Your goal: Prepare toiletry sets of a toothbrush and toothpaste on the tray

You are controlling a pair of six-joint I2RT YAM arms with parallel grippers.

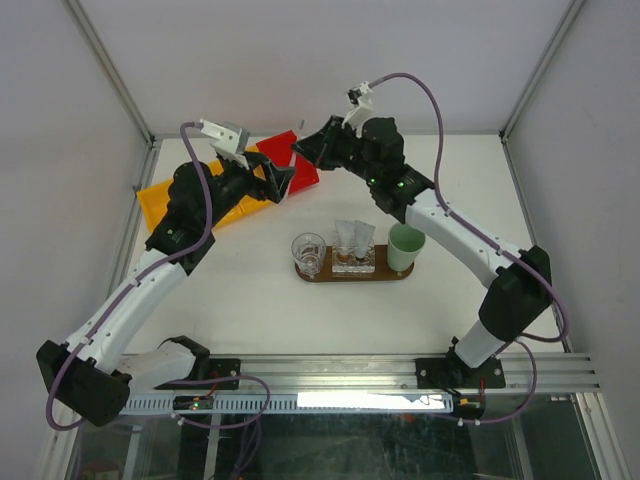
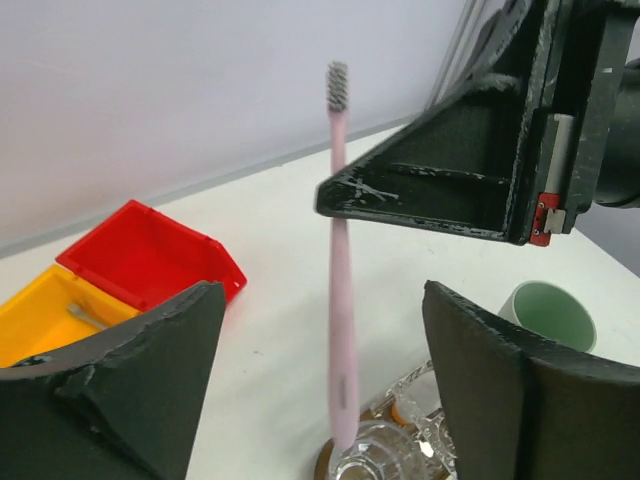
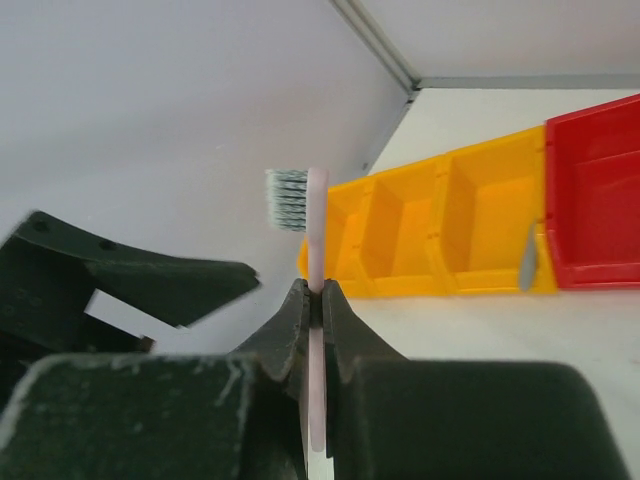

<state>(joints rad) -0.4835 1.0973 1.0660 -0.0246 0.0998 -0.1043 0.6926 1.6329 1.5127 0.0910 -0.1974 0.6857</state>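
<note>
My right gripper [image 3: 320, 296] is shut on a pale pink toothbrush [image 3: 317, 215] and holds it upright in the air, grey bristles on top. In the top view this gripper [image 1: 300, 150] is above the red bin. My left gripper [image 2: 322, 320] is open, and the toothbrush [image 2: 340, 300] stands between its spread fingers without touching them. In the top view the left gripper [image 1: 278, 183] is just left of the right one. The dark brown tray [image 1: 385, 275] lies mid-table and carries two pale tubes [image 1: 355, 238] in a clear holder.
A clear glass [image 1: 308, 254] stands on the tray's left end and a mint-green cup [image 1: 405, 246] at its right end. The red bin [image 1: 306, 178] and yellow bin [image 1: 165, 195] sit at the back left. A grey tube [image 3: 527, 262] lies in the yellow bin [image 3: 440, 220].
</note>
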